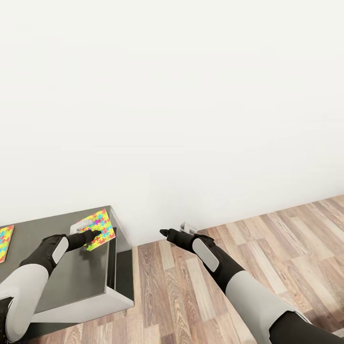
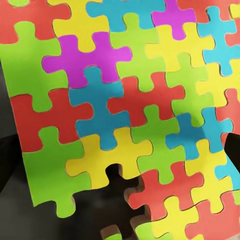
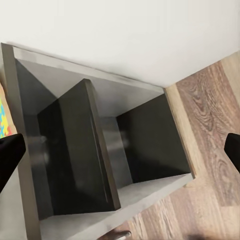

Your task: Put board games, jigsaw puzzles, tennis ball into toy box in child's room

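Jigsaw puzzle point(image 1: 97, 230) is by the left claw point(image 1: 94, 234), grip unclear, as is whether it is held up off the table point(image 1: 91, 274); right claw point(image 1: 165, 232) spread open

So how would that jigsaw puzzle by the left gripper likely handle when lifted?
The jigsaw puzzle looks thin and flat, so probably light and hard to pinch. The left wrist view shows interlocking pieces with one gap, so it may flex or shed pieces.

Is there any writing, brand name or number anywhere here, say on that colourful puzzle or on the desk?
None: no words, numbers or signs can be read in these pictures.
The jigsaw puzzle by the left hand shows plain coloured pieces, with no print even close up in the left wrist view.
The second puzzle, the table, the wall and the floor carry no text.
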